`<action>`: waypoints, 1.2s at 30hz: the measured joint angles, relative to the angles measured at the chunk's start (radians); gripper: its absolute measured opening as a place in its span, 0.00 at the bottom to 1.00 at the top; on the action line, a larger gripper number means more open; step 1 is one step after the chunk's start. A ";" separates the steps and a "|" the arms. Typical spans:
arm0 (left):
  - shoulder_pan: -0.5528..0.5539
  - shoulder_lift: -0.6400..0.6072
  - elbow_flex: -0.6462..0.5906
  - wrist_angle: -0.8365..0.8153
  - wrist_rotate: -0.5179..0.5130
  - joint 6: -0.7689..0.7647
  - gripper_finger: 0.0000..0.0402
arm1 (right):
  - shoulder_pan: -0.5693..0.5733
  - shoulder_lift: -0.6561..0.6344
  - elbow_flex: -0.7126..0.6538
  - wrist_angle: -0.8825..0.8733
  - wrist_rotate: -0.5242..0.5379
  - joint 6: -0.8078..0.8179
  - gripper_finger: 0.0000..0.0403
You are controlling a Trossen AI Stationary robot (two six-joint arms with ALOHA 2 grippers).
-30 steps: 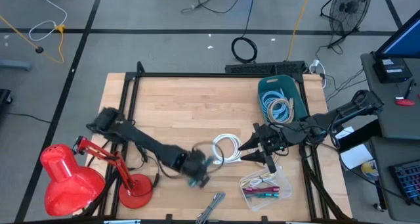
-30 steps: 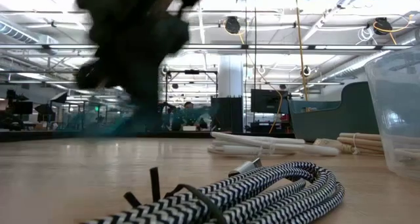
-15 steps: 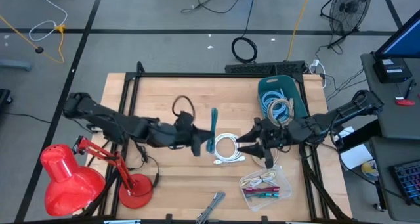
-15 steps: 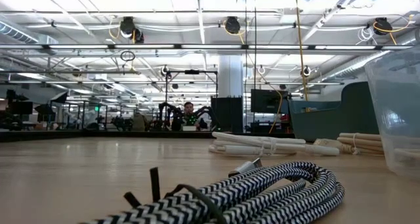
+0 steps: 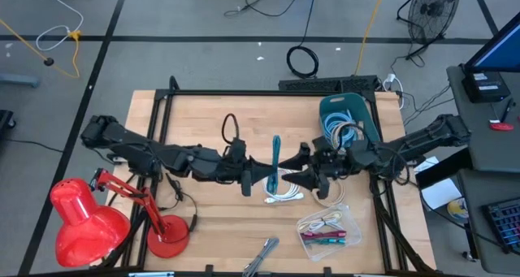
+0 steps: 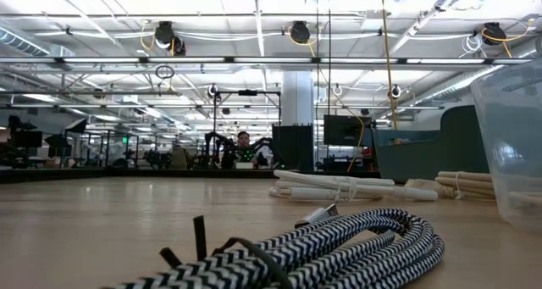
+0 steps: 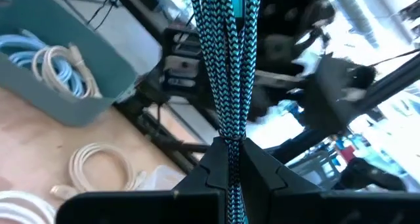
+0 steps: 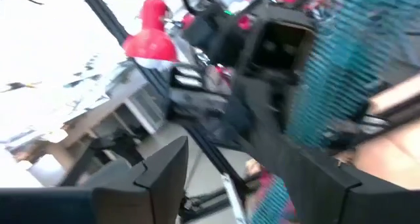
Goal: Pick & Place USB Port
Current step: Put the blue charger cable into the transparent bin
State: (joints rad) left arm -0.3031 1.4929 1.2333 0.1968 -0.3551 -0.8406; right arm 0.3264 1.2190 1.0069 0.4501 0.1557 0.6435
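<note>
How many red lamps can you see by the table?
1. The red lamp stands at the table's front left corner, near the left arm's base. Nothing suggests another, though the table edge cuts off there.

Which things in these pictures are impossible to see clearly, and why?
- Teal cable: its ends are cut off in the left wrist view; too small from above.
- Right gripper: contact with the cable is blurred in the right wrist view.
- Clear container: cut by the low view's edge.
</note>
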 joint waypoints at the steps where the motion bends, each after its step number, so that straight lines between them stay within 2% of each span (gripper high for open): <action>1: 0.000 0.003 0.000 -0.006 0.006 -0.002 0.04 | 0.000 0.012 0.000 0.027 -0.003 0.001 0.57; 9: -0.012 0.019 0.000 0.034 0.025 -0.009 0.04 | -0.005 0.050 0.000 0.077 -0.008 0.001 0.61; 14: -0.018 0.006 0.000 -0.036 -0.006 -0.003 0.04 | -0.007 0.036 0.000 0.064 -0.022 0.000 0.60; 21: -0.017 -0.014 0.000 -0.033 -0.012 0.001 0.04 | 0.002 0.013 0.000 0.028 -0.028 0.002 0.61; 34: -0.043 -0.016 0.000 0.071 0.018 0.009 0.04 | 0.002 0.011 0.000 0.013 -0.027 0.014 0.60; 36: -0.047 -0.016 0.000 0.096 0.050 0.009 0.04 | -0.003 0.011 0.000 0.011 -0.027 0.013 0.60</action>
State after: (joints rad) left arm -0.3504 1.4765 1.2331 0.2927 -0.3052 -0.8318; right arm 0.3232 1.2301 1.0073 0.4610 0.1284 0.6563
